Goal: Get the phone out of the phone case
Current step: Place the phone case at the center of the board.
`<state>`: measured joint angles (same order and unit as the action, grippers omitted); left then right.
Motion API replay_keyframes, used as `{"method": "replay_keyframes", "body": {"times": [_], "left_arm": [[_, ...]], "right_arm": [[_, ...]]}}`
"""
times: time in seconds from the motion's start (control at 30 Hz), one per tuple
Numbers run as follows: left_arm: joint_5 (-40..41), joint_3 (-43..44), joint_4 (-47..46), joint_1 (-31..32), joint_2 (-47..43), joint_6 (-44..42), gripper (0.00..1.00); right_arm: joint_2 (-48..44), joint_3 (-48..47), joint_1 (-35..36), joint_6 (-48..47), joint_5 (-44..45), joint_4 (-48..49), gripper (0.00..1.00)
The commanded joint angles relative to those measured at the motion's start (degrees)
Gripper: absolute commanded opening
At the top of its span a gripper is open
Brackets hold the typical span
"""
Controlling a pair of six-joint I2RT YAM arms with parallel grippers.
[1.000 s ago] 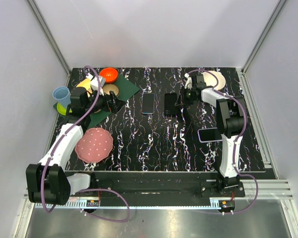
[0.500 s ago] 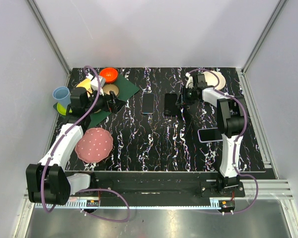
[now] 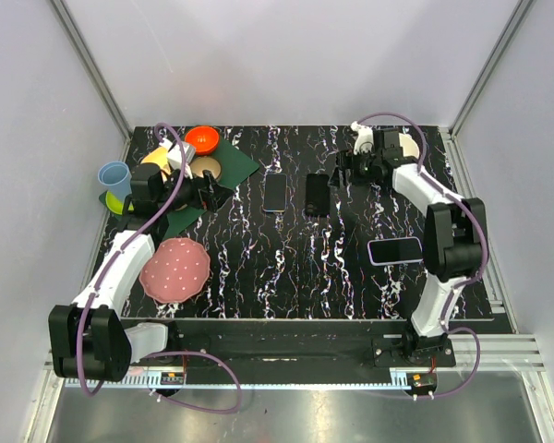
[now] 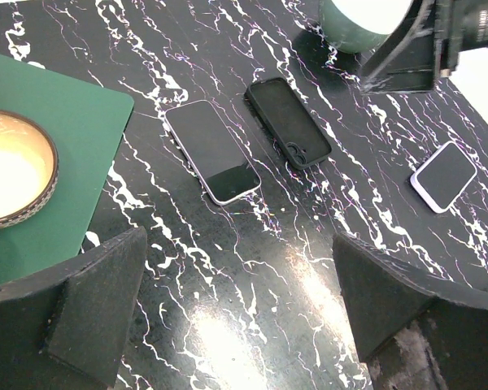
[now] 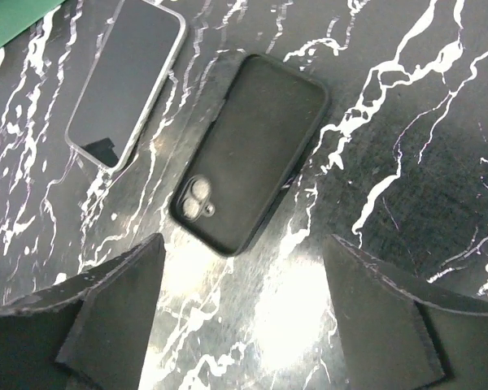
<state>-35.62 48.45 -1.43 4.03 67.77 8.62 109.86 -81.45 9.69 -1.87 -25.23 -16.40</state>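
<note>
The phone lies screen-up and bare on the black marbled table, with its silver rim showing in both wrist views. Just to its right lies the empty black phone case, flat, its camera cut-out toward the near end. My right gripper hovers open by the case's right side and holds nothing. My left gripper stands open to the left of the phone, over the table beside the green mat, with nothing in it.
A second phone in a pale case lies near the right arm. A green mat with a tan bowl, an orange bowl, a blue cup and a pink plate fill the left. A white bowl sits far right.
My right gripper has opened and let go of the phone case, which stays flat on the table. The right arm has swung its elbow out to the right. The left arm is still.
</note>
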Motion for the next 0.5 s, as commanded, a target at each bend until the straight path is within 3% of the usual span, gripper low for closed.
{"method": "replay_keyframes", "body": {"times": [0.0, 0.2, 0.47], "left_arm": [[-0.9, 0.2, -3.1, -0.3, -0.8, 0.1, 0.99], [-0.4, 0.4, -2.1, -0.6, -2.5, -0.4, 0.99], [1.9, 2.4, 1.0, -0.8, -5.8, -2.9, 0.99]], "right_arm": [[-8.6, 5.1, -0.3, -9.0, -4.0, 1.9, 0.86], [-19.8, 13.2, -0.4, -20.8, -6.2, 1.3, 1.00], [-30.3, 15.6, -0.3, -38.9, -8.0, -14.7, 1.00]]}}
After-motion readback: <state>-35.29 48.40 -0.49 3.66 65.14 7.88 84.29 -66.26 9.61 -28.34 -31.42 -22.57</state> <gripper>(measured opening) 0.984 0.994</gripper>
